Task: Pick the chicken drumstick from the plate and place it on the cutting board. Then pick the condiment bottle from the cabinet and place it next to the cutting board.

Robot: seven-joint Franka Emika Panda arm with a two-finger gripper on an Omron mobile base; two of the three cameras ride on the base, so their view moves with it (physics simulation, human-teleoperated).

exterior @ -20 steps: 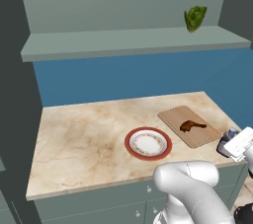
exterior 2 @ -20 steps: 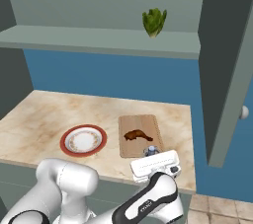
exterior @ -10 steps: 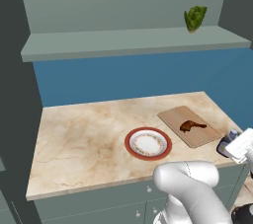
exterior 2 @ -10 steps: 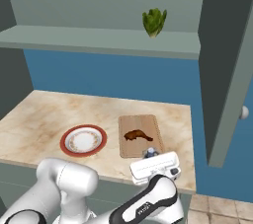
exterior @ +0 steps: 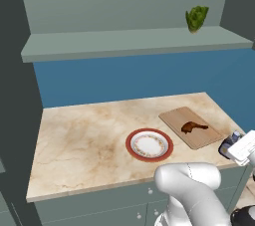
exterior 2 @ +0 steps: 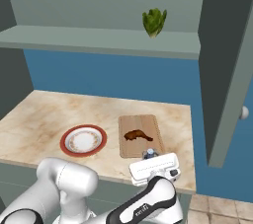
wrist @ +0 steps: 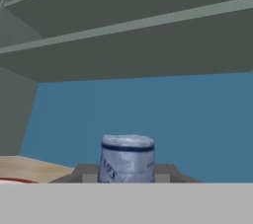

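Gripper [wrist: 127, 172] grips bottle [wrist: 127, 159] near board [exterior: 191, 127]; drumstick [exterior: 193, 127] on board, plate [exterior: 149, 145] left.

Arm shell [exterior: 191, 185]: glossy white, rounded tubular links with bulging elbows.
Joints: dark grey to black bands and caps between the white links, one at the lower right corner of the left base view.
Hand housing [exterior 2: 154, 167]: flat white block with a row of fine dark markings along its face and a dark round detail at one end.
Forearm marking [exterior 2: 142, 210]: small dark lettering on the white link, too small to read.
Fingers [wrist: 86, 173]: short, dark grey, squared tips.
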